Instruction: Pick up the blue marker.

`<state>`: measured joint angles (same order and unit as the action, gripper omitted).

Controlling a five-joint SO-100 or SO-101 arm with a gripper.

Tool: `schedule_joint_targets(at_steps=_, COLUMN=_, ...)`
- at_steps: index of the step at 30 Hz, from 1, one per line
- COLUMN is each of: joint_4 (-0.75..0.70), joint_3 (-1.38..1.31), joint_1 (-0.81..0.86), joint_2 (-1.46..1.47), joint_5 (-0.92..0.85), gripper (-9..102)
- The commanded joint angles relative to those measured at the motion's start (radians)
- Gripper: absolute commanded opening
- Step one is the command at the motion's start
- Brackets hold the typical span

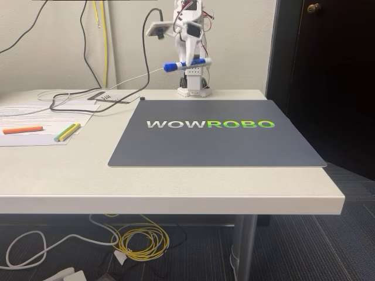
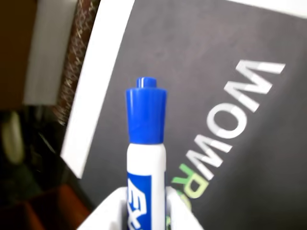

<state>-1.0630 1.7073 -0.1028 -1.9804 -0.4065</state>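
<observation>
step: pick looks done; white two-finger gripper [image 1: 191, 63] clenched around the short white-barrelled blue-capped marker [image 1: 186, 64], held crosswise in the air well above the dark grey mat [image 1: 217, 146].
next: probably just hold steady.
mat print: "wowrobo", white then green.
marker label: blue panel [image 2: 139, 199], "ex" readable.

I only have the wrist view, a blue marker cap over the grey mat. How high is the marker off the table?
Observer: In the fixed view the blue marker hangs well above the grey mat, held crosswise in the gripper near the arm's base.
Operator: Anything else left on the table?
Observer: Yes, an orange highlighter and yellow-green highlighters lie on papers left of the mat.
Operator: Is the mat bare?
Observer: Nothing lies on it; only its WOWROBO lettering shows.
</observation>
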Motion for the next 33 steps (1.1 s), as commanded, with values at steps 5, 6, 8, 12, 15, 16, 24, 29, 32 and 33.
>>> schedule_joint_targets(at_steps=5, joint_4=-0.017, joint_3=-0.043, joint_1=-0.017, joint_2=-0.091, joint_5=0.261, gripper=0)
schedule_joint_targets(at_steps=6, joint_4=-0.021, joint_3=-0.041, joint_1=-0.015, joint_2=-0.098, joint_5=0.285, gripper=0)
schedule_joint_targets(at_steps=8, joint_4=-0.023, joint_3=-0.028, joint_1=-0.011, joint_2=-0.121, joint_5=0.328, gripper=0)
schedule_joint_targets(at_steps=12, joint_4=-0.025, joint_3=0.006, joint_1=-0.011, joint_2=-0.161, joint_5=0.391, gripper=0)
schedule_joint_targets(at_steps=15, joint_4=-0.009, joint_3=0.054, joint_1=-0.008, joint_2=-0.198, joint_5=0.414, gripper=0)
schedule_joint_targets(at_steps=16, joint_4=0.000, joint_3=0.074, joint_1=-0.005, joint_2=-0.213, joint_5=0.420, gripper=0)
schedule_joint_targets(at_steps=24, joint_4=0.017, joint_3=0.132, joint_1=0.006, joint_2=-0.264, joint_5=0.446, gripper=0)
schedule_joint_targets(at_steps=29, joint_4=0.017, joint_3=0.135, joint_1=0.008, joint_2=-0.278, joint_5=0.462, gripper=0)
schedule_joint_targets(at_steps=32, joint_4=0.017, joint_3=0.135, joint_1=0.006, joint_2=-0.279, joint_5=0.472, gripper=0)
schedule_joint_targets(at_steps=33, joint_4=0.017, joint_3=0.135, joint_1=0.006, joint_2=-0.279, joint_5=0.472, gripper=0)
